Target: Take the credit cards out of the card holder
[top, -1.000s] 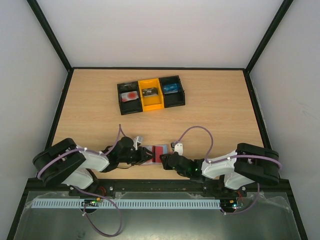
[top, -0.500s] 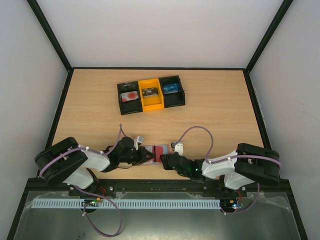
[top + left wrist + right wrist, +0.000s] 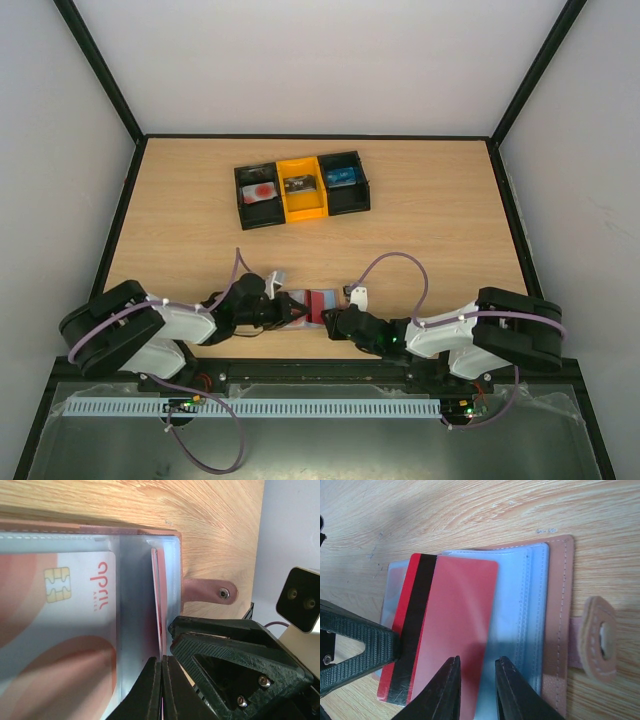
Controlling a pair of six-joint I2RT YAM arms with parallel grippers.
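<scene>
The card holder [image 3: 303, 297] lies open on the table near the front edge, between my two grippers. In the right wrist view its blue-grey sleeves and pinkish-brown edge [image 3: 559, 605] show. The plain red credit card [image 3: 455, 610], with a black stripe, sticks partway out of a sleeve. My left gripper [image 3: 162, 666] is shut on the red card's edge [image 3: 159, 595]. A pale card with red round marks [image 3: 65, 610] sits inside another sleeve. My right gripper [image 3: 477, 661] is open with a narrow gap, low over the red card and sleeve. In the top view the left gripper [image 3: 297, 310] and right gripper [image 3: 333, 320] flank the holder.
A black-and-yellow three-compartment tray [image 3: 300, 210] stands at the back middle, with a pale item with a red mark in its left compartment, and small items in the others. The table's front edge is just in front of the holder. Walls enclose the table.
My left arm has risen a little. The holder and the right arm stay about where they were.
</scene>
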